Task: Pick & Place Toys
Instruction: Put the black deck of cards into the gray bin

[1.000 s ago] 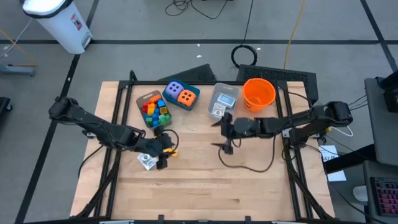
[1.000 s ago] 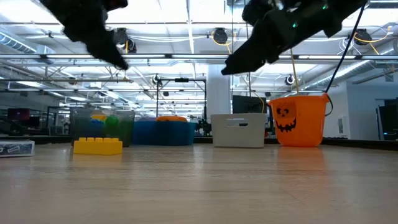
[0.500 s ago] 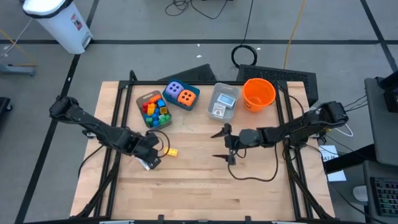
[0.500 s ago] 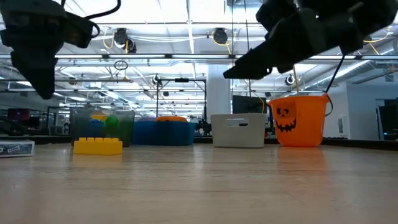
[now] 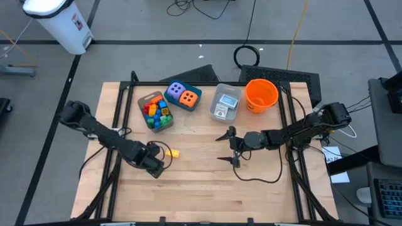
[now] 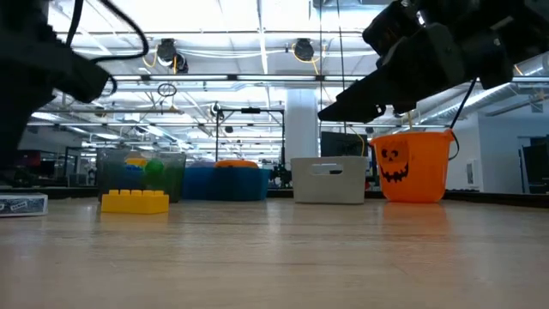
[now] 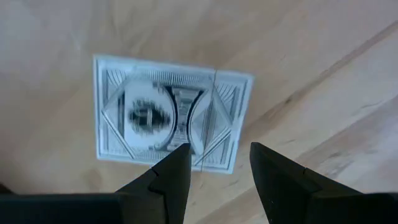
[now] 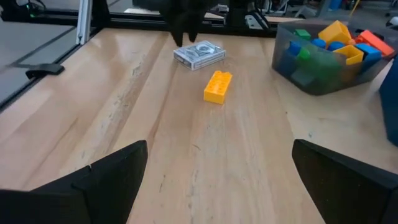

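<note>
Overhead looks down; low looks level; both share yellow brick point(image 5: 174, 153)

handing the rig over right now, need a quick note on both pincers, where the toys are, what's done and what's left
Left pincer: part open, empty, right over the card pack, which lies flat on the table.
Right pincer: wide open, empty, hanging mid-table.
Toys: yellow brick loose on the wood near the card pack; mixed bricks in the clear tub; purple die and orange die on the blue box at the back.
Done: nothing is in either pincer right now.
Left: likely grasp the card pack first, then the yellow brick. Where they should go I cannot tell.
</note>
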